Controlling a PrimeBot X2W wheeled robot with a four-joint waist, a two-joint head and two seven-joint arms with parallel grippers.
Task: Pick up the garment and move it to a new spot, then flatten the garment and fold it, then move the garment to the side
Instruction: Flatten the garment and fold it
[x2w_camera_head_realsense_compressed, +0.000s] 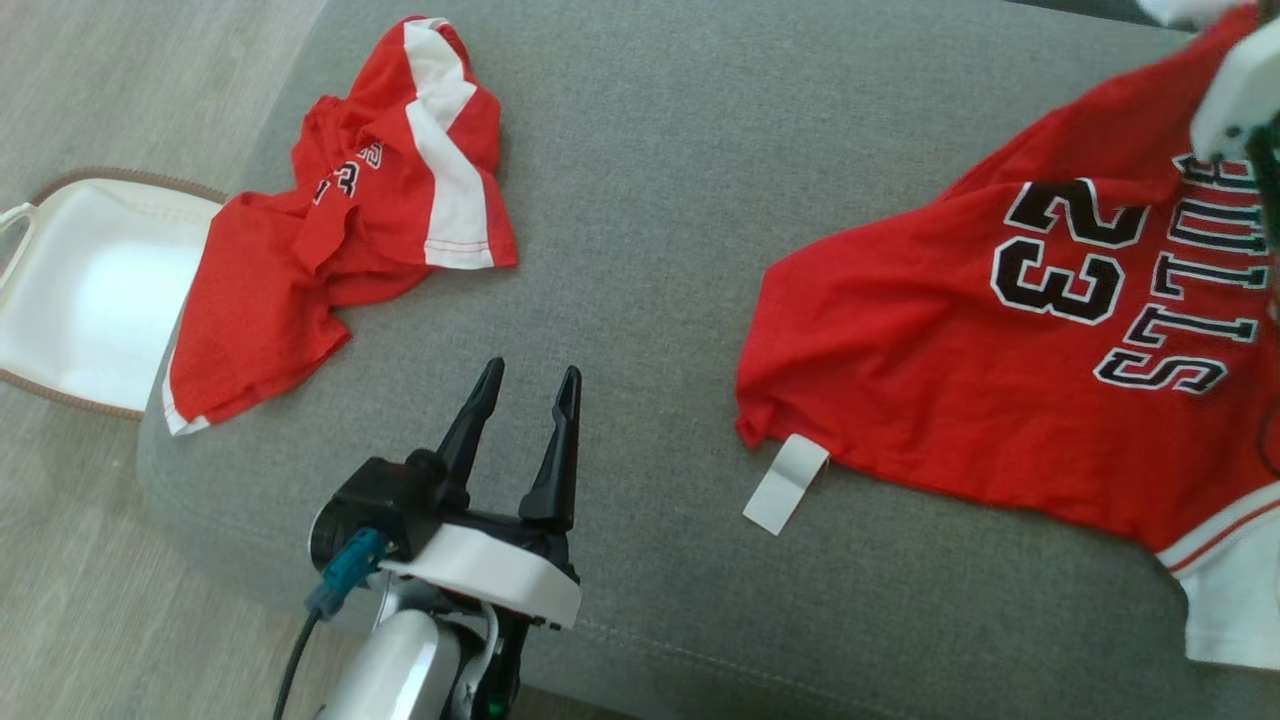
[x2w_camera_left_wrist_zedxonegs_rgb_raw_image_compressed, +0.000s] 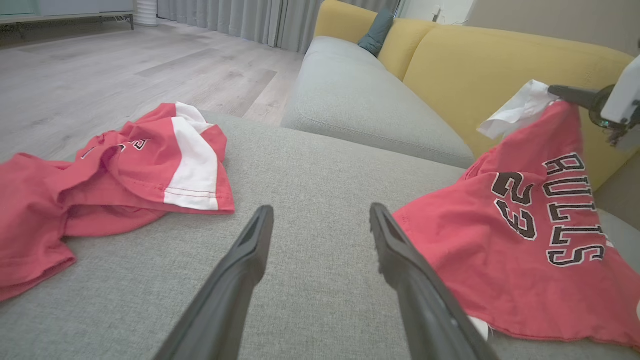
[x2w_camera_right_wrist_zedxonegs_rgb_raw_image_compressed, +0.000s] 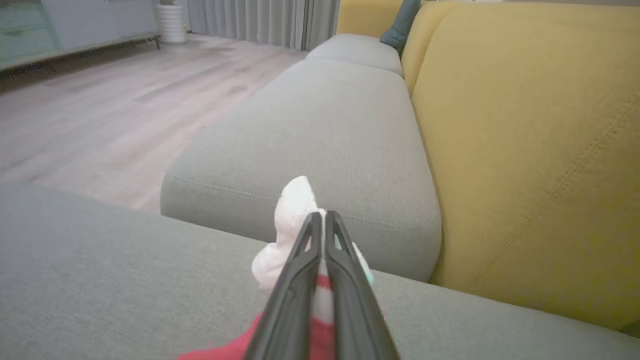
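The garment, a red jersey (x2w_camera_head_realsense_compressed: 1000, 330) with "BULLS 23" in black, lies half spread on the right of the grey sofa seat (x2w_camera_head_realsense_compressed: 640, 200). Its far white-trimmed edge (x2w_camera_left_wrist_zedxonegs_rgb_raw_image_compressed: 515, 107) is lifted off the seat. My right gripper (x2w_camera_right_wrist_zedxonegs_rgb_raw_image_compressed: 320, 216) is shut on that white edge (x2w_camera_right_wrist_zedxonegs_rgb_raw_image_compressed: 292, 200), with red cloth (x2w_camera_right_wrist_zedxonegs_rgb_raw_image_compressed: 240, 350) hanging below the fingers. In the left wrist view the right gripper (x2w_camera_left_wrist_zedxonegs_rgb_raw_image_compressed: 552, 90) comes in from the right. My left gripper (x2w_camera_head_realsense_compressed: 531, 370) stands open over bare cushion, left of the jersey's (x2w_camera_left_wrist_zedxonegs_rgb_raw_image_compressed: 500, 240) near corner, holding nothing (x2w_camera_left_wrist_zedxonegs_rgb_raw_image_compressed: 321, 209).
A second red garment (x2w_camera_head_realsense_compressed: 340, 230) with a white stripe lies crumpled at the seat's left edge. A white basket (x2w_camera_head_realsense_compressed: 90, 290) sits on the wooden floor beside it. The yellow backrest (x2w_camera_right_wrist_zedxonegs_rgb_raw_image_compressed: 525, 150) rises behind the seat. A white label (x2w_camera_head_realsense_compressed: 787, 483) sticks out of the jersey's hem.
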